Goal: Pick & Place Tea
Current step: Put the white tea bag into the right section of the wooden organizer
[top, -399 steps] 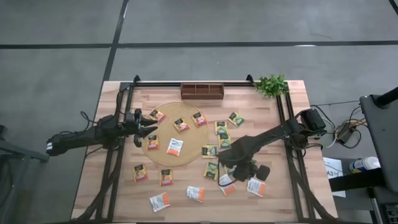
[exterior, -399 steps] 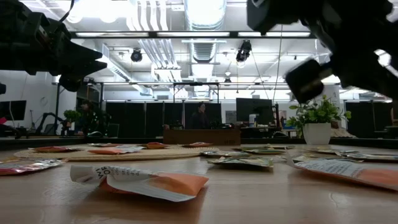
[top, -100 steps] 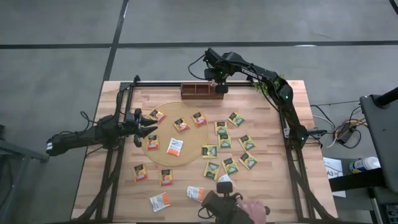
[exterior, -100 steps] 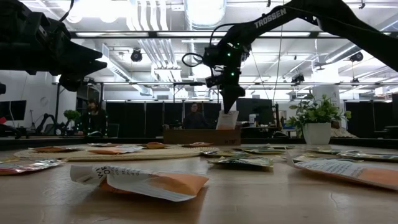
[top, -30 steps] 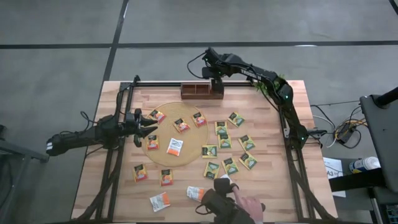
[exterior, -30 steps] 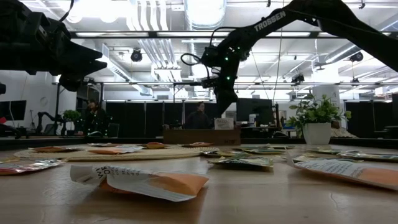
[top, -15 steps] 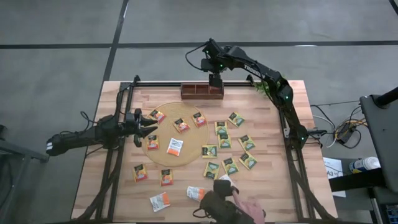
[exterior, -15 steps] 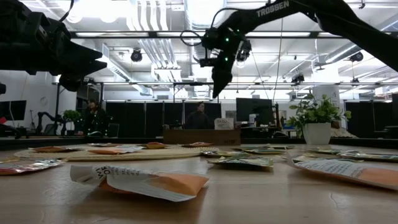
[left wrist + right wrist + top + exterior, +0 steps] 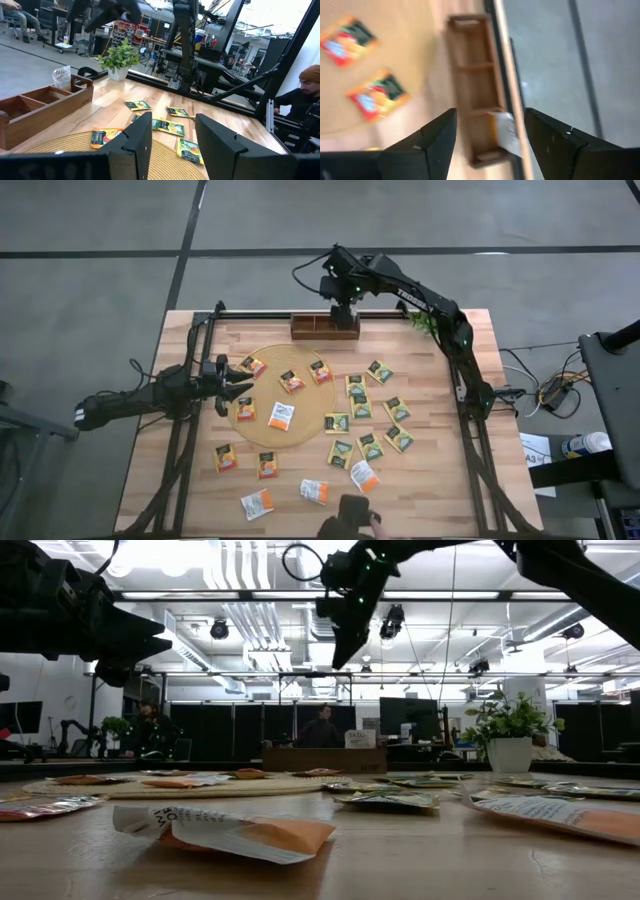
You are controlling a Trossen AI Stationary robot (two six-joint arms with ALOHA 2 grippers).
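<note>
Bright ceiling lights (image 9: 325, 555) glare (low view); right wrist view motion-blurred.

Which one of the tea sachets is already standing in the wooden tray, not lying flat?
The white sachet in the end compartment of the wooden tray, at the plant's end. It stands upright above the rim, below the open right gripper; every other sachet lies flat on the table or mat.

A robotics lab or open workshop is showing around the wooden table (image 9: 430, 490): exposed ducts and strip lights (image 9: 330, 560) are hanging above it, dark monitors (image 9: 405, 718) and seated people (image 9: 322, 728) are sitting behind it, grey concrete floor (image 9: 100, 240) is spreading around it.
</note>
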